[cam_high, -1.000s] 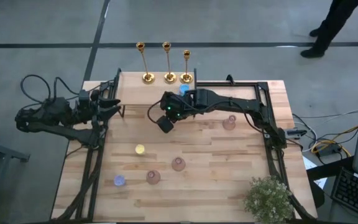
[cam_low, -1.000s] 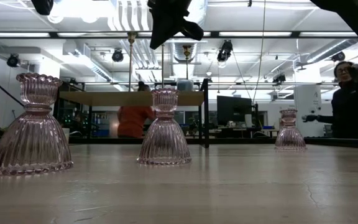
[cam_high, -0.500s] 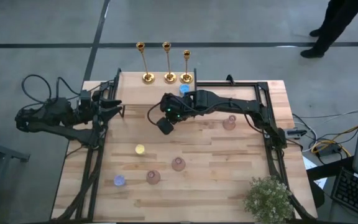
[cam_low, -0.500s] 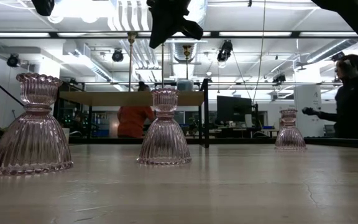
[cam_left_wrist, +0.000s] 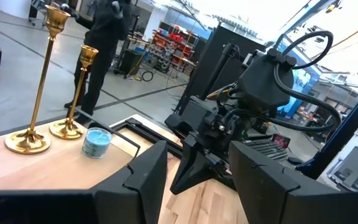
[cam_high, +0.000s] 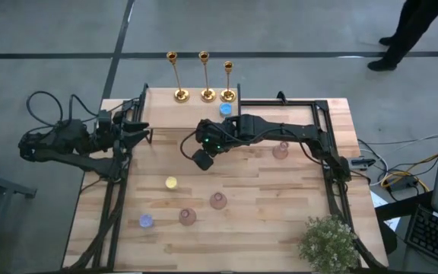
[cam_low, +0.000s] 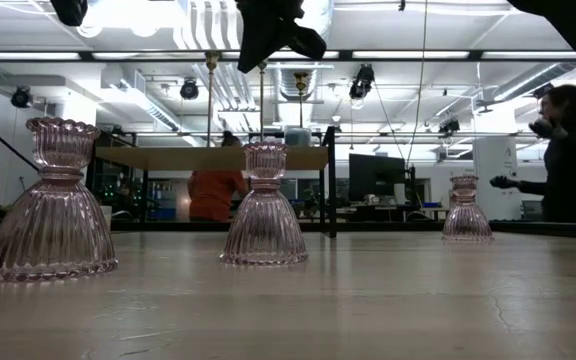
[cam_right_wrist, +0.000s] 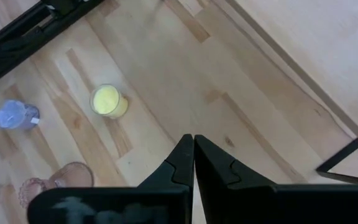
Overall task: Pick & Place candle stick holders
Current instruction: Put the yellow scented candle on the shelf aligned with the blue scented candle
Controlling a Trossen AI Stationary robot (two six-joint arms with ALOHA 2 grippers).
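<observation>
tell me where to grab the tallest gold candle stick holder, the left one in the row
Grip the tallest gold candle stick holder on its thin stem, midway between flared base and top cup, fingers closing horizontally. It stands upright at the table's far edge with a neighbour close on its right, so coming from the table side or its open left looks safest.

3 pink glass holders (cam_high: pixel 218 201), yellow (cam_high: pixel 171 183) + blue candles (cam_high: pixel 224 109), plant (cam_high: pixel 329 243) on wood table (cam_high: pixel 280 221)

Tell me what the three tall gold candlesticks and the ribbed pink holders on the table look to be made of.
Gold candlesticks: probably polished metal, brass-coloured; the thin stems and flared bases gleam with bright highlights in the left wrist view. Plating or solid cannot be told.

Pink holders: likely pressed glass, possibly clear plastic; they are see-through, tinted pink, with moulded vertical ribs that catch the light.
</observation>
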